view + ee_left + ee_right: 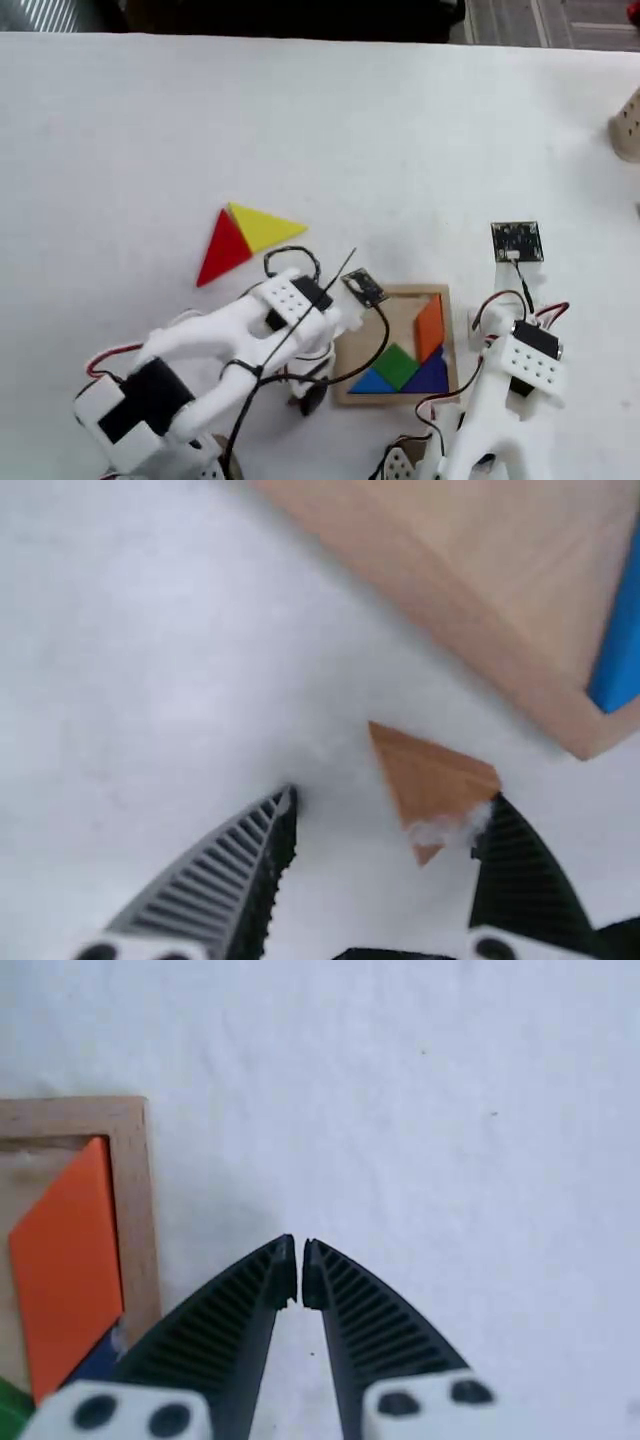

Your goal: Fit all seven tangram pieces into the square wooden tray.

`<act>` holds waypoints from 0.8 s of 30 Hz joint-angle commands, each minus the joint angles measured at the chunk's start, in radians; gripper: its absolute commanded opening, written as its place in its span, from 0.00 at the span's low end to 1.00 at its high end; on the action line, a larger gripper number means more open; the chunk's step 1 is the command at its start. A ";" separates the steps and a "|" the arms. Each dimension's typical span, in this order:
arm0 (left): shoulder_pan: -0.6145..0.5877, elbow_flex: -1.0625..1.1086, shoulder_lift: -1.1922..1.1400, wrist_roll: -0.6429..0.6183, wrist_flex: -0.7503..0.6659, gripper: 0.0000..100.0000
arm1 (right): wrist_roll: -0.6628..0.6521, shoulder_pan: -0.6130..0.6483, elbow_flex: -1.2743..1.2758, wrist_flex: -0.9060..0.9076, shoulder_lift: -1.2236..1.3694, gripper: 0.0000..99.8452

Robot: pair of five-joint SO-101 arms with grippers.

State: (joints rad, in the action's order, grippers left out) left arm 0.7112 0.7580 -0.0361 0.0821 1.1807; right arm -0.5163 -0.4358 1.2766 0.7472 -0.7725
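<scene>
The square wooden tray [345, 392] lies near the table's front and holds an orange piece [430, 324], a green piece [398, 364] and two blue pieces [432, 376]. A red triangle [222, 248] and a yellow triangle [264, 226] lie together on the table, far left of the tray. My left gripper [388, 805] is open just outside the tray's corner [560, 715]. A small brown triangle [430, 778] lies on the table between its fingers, close to one fingertip [497, 825]. My right gripper [298, 1260] is shut on nothing, over bare table beside the tray's rim [135, 1210].
The left arm [240, 345] stretches from the front left toward the tray, with cables hanging across it. The right arm [520, 370] stands to the tray's right. A beige object [628, 125] sits at the far right edge. The back of the white table is open.
</scene>
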 commanded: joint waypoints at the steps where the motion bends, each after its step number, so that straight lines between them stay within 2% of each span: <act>1: -0.002 0.021 0.061 -0.029 -0.081 0.28 | 0.005 -0.007 -0.012 -0.015 -0.015 0.02; 8: -0.002 0.193 0.321 -0.184 -0.242 0.28 | 0.005 -0.007 -0.012 -0.015 -0.015 0.02; 15: -0.002 0.207 0.358 -0.318 -0.275 0.28 | 0.005 -0.007 -0.012 -0.015 -0.015 0.02; 24: -0.002 0.216 0.361 -0.308 -0.227 0.28 | 0.005 -0.007 -0.012 -0.016 -0.015 0.02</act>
State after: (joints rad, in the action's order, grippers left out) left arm 0.7096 0.9759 0.2723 -0.2371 0.9306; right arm -0.5163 -0.4358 1.2766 0.7472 -0.7725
